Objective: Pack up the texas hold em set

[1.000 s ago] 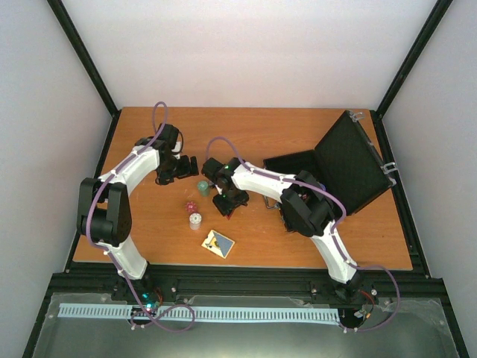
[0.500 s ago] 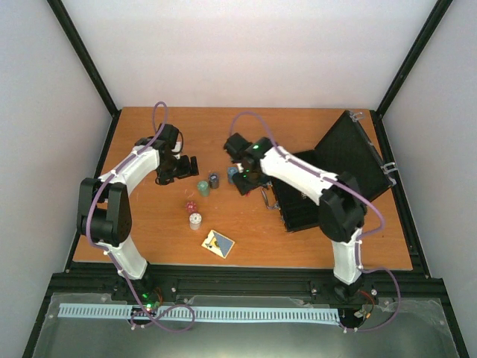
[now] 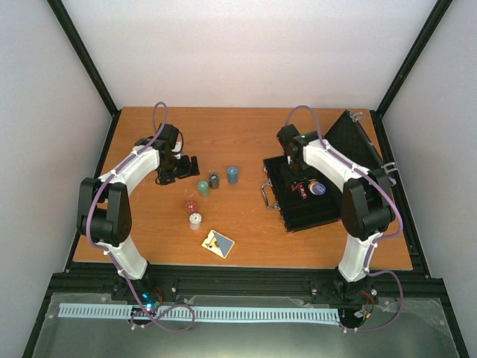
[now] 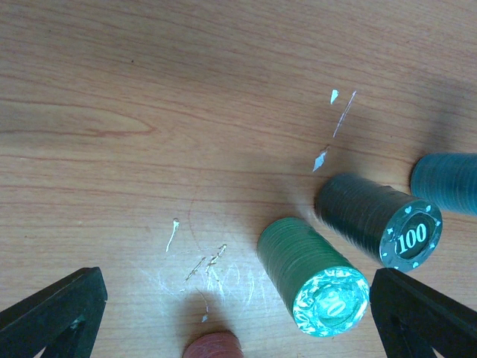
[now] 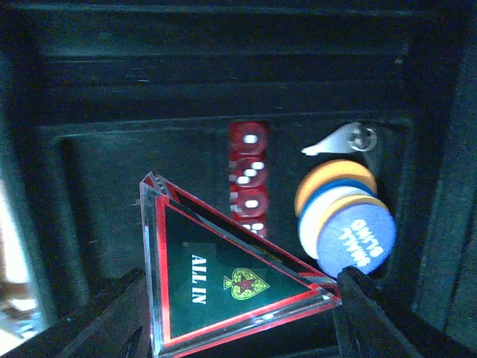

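Carrying the ALL IN plaque (image 5: 223,280), gripped in the right end effector (image 5: 238,321), from the table (image 3: 246,127) centre over the briefcase (image 3: 298,214); keeping the left end effector (image 4: 238,317) wide.

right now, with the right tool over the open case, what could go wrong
The ALL IN marker in the right tool hangs partly over the red dice and the stacked discs; dropped here it may land on them, tilted. The green chip stack under the open left tool stands close to the black stack, so a grab could topple either.
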Tool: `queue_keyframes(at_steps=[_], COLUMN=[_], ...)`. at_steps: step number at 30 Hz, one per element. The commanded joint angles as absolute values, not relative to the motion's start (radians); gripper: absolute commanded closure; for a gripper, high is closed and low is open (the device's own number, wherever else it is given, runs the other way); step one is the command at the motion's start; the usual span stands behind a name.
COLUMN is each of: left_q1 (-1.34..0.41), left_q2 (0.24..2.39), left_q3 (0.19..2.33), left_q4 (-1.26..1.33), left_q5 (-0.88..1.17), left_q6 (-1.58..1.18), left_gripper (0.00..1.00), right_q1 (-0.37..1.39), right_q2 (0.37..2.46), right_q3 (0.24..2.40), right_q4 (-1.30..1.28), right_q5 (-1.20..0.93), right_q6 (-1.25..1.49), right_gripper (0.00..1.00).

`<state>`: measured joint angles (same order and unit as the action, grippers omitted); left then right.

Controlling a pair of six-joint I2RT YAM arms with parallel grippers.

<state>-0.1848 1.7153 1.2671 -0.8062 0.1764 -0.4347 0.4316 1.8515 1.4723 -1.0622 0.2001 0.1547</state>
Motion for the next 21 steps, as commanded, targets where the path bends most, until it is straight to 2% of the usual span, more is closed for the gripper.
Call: queue_keyframes(at_steps=[1, 21], left_q1=[-0.178, -0.178], left_q2=[1.718, 1.769], left_q3=[1.283, 1.31], left_q4=[-0.79, -0.796], left_q5=[0.19, 0.195], left_q6=[-0.448, -0.449], left_gripper=[0.0, 0.0], right_q1=[0.353, 0.196], right_q2=[1.809, 1.824], right_q3=[1.436, 1.354], right_q4=[-1.024, -0.985], right_q5=[0.238, 0.19], right_q6=[0.113, 0.018], right_gripper=[0.39, 0.37])
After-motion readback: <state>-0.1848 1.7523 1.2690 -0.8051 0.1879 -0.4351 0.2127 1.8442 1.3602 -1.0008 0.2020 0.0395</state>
